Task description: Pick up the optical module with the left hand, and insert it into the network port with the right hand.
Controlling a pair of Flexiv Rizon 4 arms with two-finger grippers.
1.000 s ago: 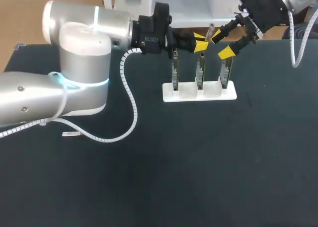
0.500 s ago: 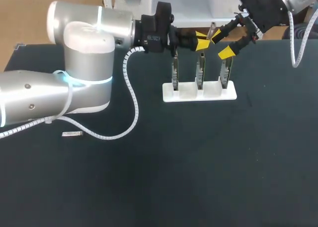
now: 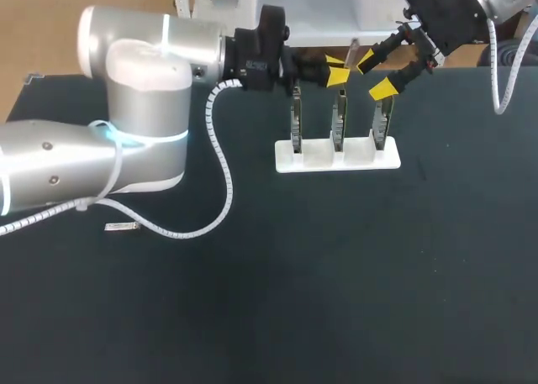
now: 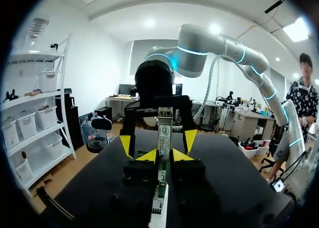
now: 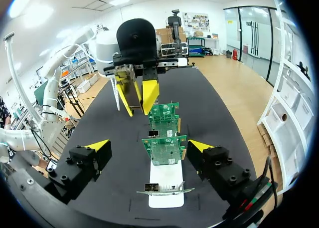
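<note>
Left wrist view shows plainly what the head view only hints at: the left gripper [image 4: 164,155] is clenched on the optical module [image 4: 164,130], which stands upright between its yellow fingertips, in the air. Right wrist view adds the right gripper [image 5: 148,145], fingers spread wide and holding nothing, with three green network cards [image 5: 163,148] ahead of it, standing in a white rack [image 5: 167,177].

Silver left arm [image 3: 134,140] bears a glowing cyan ring and a white coiled cable [image 3: 220,165]; black left gripper [image 3: 338,70] and right gripper [image 3: 375,75] end in yellow tips.
</note>
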